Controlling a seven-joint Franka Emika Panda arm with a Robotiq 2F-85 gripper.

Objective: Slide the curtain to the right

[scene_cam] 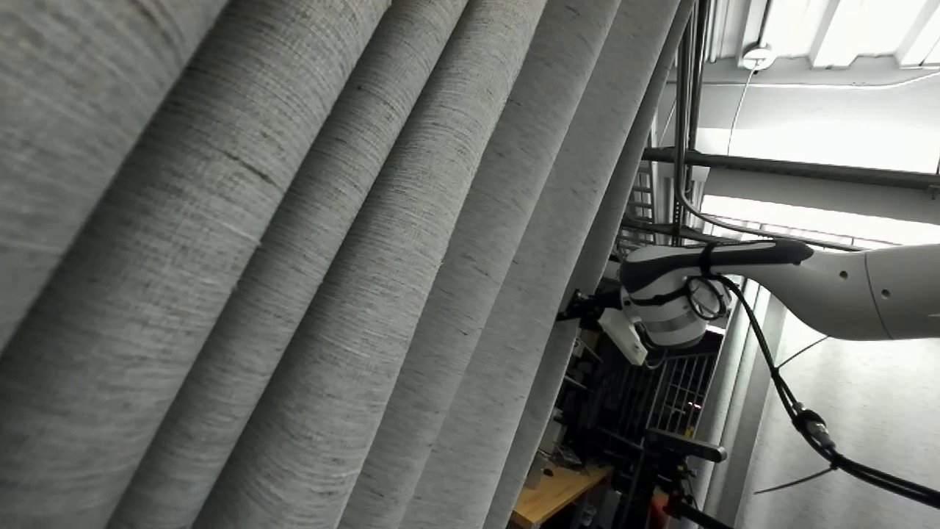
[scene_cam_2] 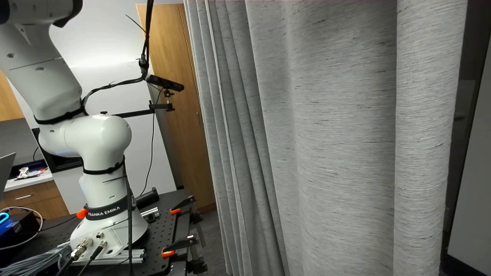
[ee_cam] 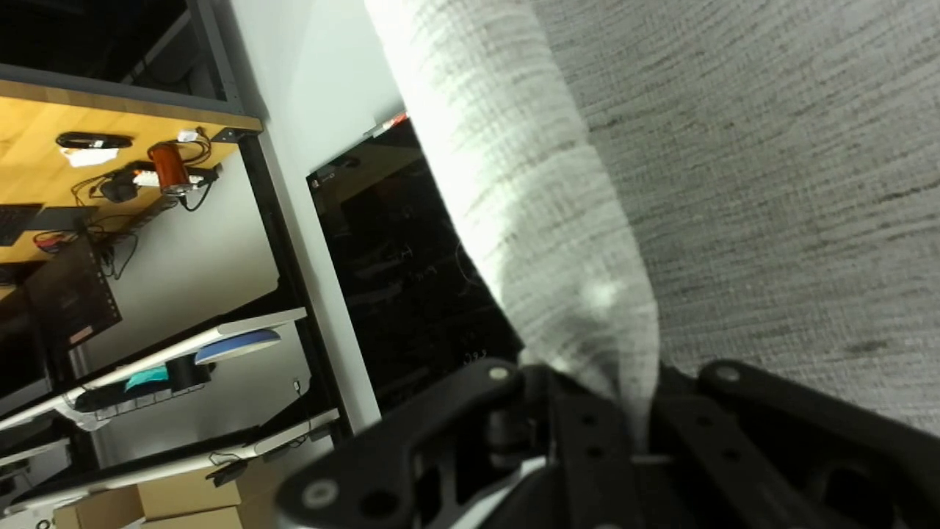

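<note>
A wooden cabinet (scene_cam_2: 184,96) stood beyond the robot arm (scene_cam_2: 96,134), and the grey curtain (scene_cam_2: 337,134) hung near both in long folds. In the wrist view, the gripper (ee_cam: 637,430) was clamped on a folded border of that cloth, likely chosen because an edge offered something thin to pinch and let a sideways pull carry the folds along; a flat stretch would probably have slipped.

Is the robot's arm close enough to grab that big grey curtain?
Yes, it looks close enough: in the wrist view, part of the curtain seems to be pinched in the gripper, and I see nothing in the way between them.
</note>
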